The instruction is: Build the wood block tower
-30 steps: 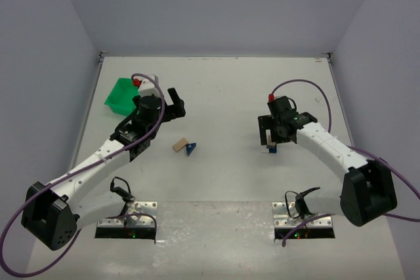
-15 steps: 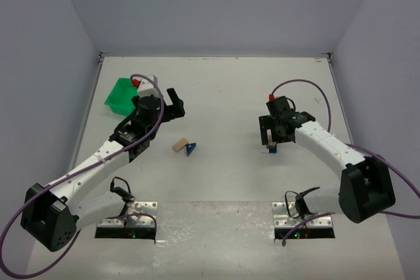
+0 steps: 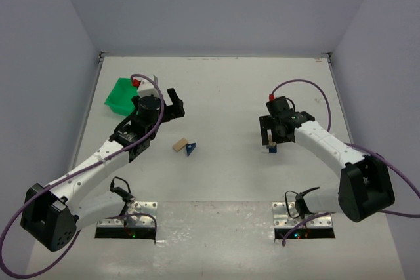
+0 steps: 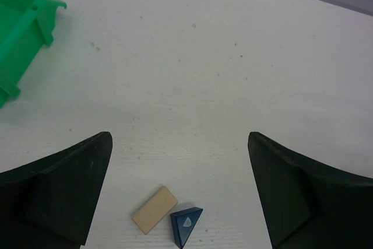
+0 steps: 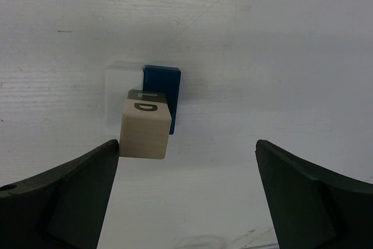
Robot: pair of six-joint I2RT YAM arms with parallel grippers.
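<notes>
A tan flat block and a blue triangular wedge lie touching on the table centre-left. They also show in the left wrist view, tan block and wedge. My left gripper is open and empty, above and behind them. At the right, a tan lettered cube sits on a small stack with a blue block and a pale block below it; the stack also shows from above. My right gripper is open over it, the cube close by its left finger.
A green plastic bin stands at the back left, by the left arm; its corner shows in the left wrist view. Walls close the table on three sides. Metal base plates lie at the near edge.
My right arm has shifted very slightly left near the stack. The left arm and the loose blocks have not moved.
</notes>
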